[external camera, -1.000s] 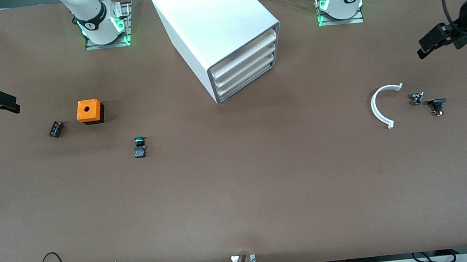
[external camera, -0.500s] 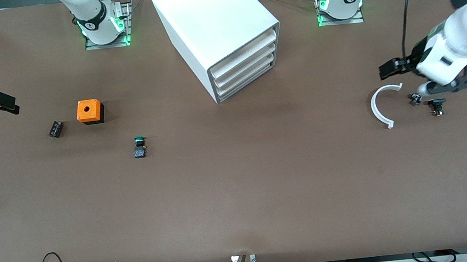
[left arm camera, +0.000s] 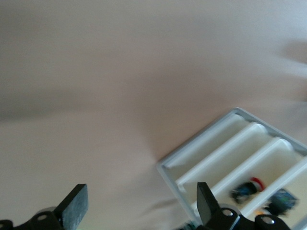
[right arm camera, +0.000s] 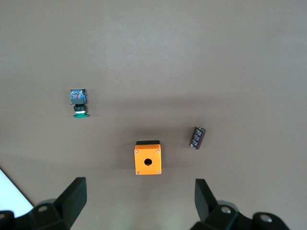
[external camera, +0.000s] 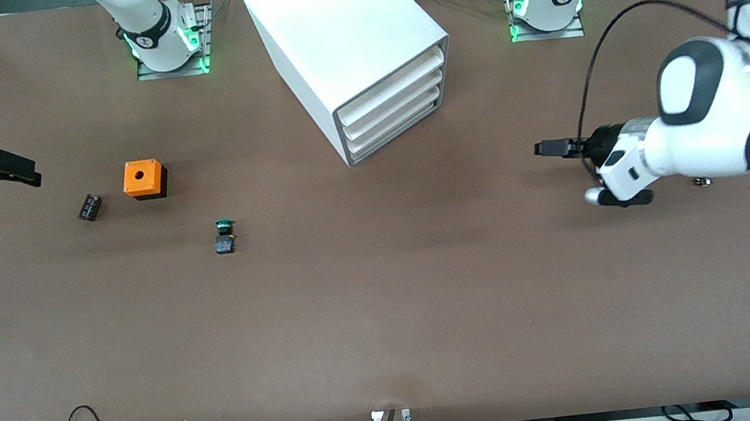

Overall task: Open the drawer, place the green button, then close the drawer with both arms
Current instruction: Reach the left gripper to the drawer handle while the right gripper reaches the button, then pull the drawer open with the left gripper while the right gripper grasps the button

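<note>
Four stacked drawers sat in the white cabinet (external camera: 355,48), and I saw the lowest drawer (external camera: 396,135) pushed in flush with the three above it. The green-capped button (external camera: 224,236) lay on the brown table (external camera: 387,309), nearer to the front camera than the cabinet and toward the right arm's end. The orange cube (external camera: 143,179) with a hole stood closer to that end, with a small black part (external camera: 89,207) just beside it.

I had the left gripper (external camera: 551,148) up over the table toward the left arm's end from the cabinet, holding nothing; its wrist view showed its fingers (left arm camera: 76,206) spread wide with a white compartmented tray (left arm camera: 240,165) below. The right gripper (external camera: 12,169) hung over the right arm's end of the table, fingers (right arm camera: 72,199) likewise spread and carrying nothing.
</note>
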Action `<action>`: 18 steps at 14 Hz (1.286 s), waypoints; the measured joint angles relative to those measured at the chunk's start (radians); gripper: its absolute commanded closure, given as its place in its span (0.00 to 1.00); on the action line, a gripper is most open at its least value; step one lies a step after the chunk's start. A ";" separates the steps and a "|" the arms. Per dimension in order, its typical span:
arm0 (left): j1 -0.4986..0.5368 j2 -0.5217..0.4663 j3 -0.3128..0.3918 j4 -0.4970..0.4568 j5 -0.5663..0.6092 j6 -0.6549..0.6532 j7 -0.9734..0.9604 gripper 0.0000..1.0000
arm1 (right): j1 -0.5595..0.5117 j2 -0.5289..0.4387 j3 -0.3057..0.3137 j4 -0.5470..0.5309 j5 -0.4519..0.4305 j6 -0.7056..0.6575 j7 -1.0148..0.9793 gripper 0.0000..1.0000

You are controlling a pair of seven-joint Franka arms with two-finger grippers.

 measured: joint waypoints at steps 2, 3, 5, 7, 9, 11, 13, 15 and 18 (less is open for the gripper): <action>-0.004 0.045 -0.002 -0.059 -0.147 0.003 0.056 0.00 | 0.000 0.012 0.000 -0.001 0.000 -0.001 0.000 0.00; -0.010 0.064 -0.002 -0.088 -0.204 0.004 0.104 0.00 | 0.000 0.019 0.000 -0.001 0.000 -0.002 0.000 0.00; -0.038 0.106 -0.003 -0.140 -0.303 0.015 0.220 0.00 | 0.000 0.027 0.000 -0.008 0.000 0.001 0.000 0.00; -0.092 0.157 -0.004 -0.192 -0.412 0.059 0.343 0.00 | -0.001 0.013 -0.004 -0.053 0.001 0.053 0.000 0.00; -0.158 0.208 -0.006 -0.223 -0.491 0.115 0.458 0.00 | -0.002 -0.037 -0.008 -0.152 0.002 0.140 0.002 0.00; -0.210 0.243 -0.010 -0.231 -0.548 0.142 0.513 0.00 | -0.002 -0.075 -0.008 -0.214 0.002 0.170 0.002 0.00; -0.241 0.265 -0.020 -0.238 -0.607 0.147 0.538 0.00 | 0.000 -0.074 -0.004 -0.226 0.017 0.178 0.002 0.00; -0.253 0.277 -0.045 -0.253 -0.639 0.166 0.550 0.02 | 0.018 -0.051 0.009 -0.226 0.071 0.201 0.002 0.00; -0.254 0.278 -0.089 -0.287 -0.648 0.206 0.556 0.32 | 0.096 0.026 0.021 -0.200 0.099 0.277 0.013 0.00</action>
